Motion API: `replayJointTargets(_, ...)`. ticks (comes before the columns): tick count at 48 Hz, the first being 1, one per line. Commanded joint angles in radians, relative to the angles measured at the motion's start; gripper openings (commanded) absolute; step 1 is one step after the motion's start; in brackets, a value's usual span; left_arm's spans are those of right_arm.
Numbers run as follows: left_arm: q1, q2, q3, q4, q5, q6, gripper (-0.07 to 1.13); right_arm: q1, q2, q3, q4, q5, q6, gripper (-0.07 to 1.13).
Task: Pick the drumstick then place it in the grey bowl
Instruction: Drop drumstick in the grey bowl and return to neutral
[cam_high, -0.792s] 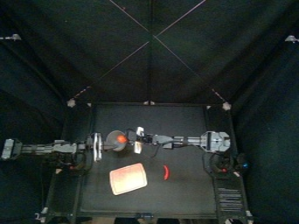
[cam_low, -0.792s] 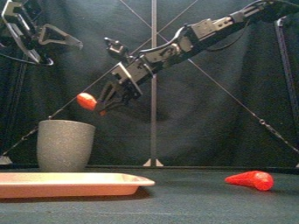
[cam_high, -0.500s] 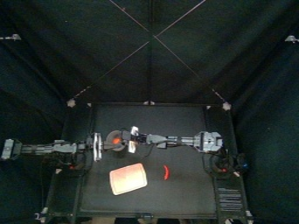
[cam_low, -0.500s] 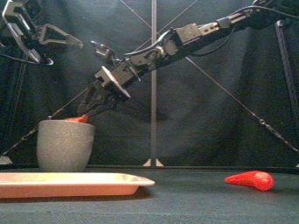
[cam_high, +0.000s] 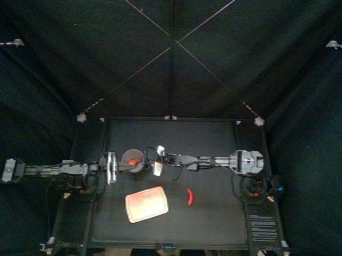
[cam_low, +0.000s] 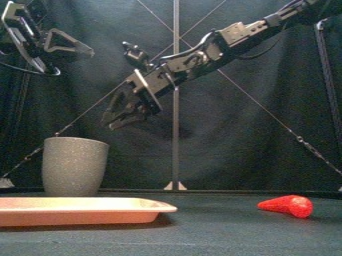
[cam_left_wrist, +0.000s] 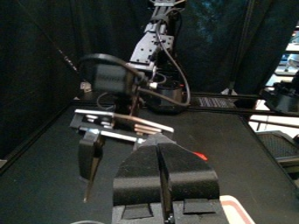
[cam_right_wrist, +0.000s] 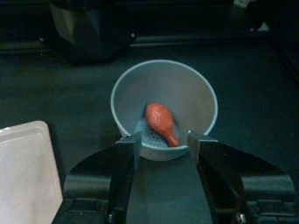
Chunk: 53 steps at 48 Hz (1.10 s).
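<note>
The grey speckled cup (cam_low: 76, 165) stands at the left of the table (cam_high: 214, 215). In the right wrist view the orange-red drumstick (cam_right_wrist: 162, 122) lies inside the cup (cam_right_wrist: 190, 89), free of the jaws. My right gripper (cam_low: 123, 112) hangs open and empty above the cup and a little to its right; from above the right gripper (cam_high: 158, 160) sits just beside the cup (cam_high: 134, 157). My left gripper (cam_low: 60, 43) rests high at the left, its jaws together in the left wrist view.
A flat pink tray (cam_low: 80, 208) lies at the front left, seen from above as the tray (cam_high: 147, 205). A red toy (cam_low: 287, 205) lies at the front right, the same red toy (cam_high: 191, 195) just right of the tray.
The right gripper carried the drumstick down to the cup's rim, let it go inside, then rose and drew back to the right, open and empty. The left arm stayed still.
</note>
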Motion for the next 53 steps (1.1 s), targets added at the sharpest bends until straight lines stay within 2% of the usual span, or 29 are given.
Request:
replayJointTargets(1,0.0,0.005,-0.014,0.003,-0.009,0.002,0.0,-0.002,-0.146,0.127,0.028,-0.156,0.0,0.83)
replayJointTargets(12,0.003,0.005,-0.008,0.003,-0.009,0.002,0.0,0.002,-0.341,0.434,0.044,-0.445,-0.003,0.83)
replayJointTargets(19,0.008,0.005,-0.003,0.005,-0.009,0.003,0.0,0.005,-0.428,0.575,0.038,-0.552,-0.003,0.83)
replayJointTargets(34,0.026,0.005,0.002,0.006,-0.009,0.005,0.0,0.026,-0.563,0.707,0.041,-0.569,-0.002,0.83)
replayJointTargets(53,0.032,0.005,-0.002,0.023,-0.011,0.005,0.0,0.031,-0.62,0.759,0.051,-0.574,-0.002,0.83)
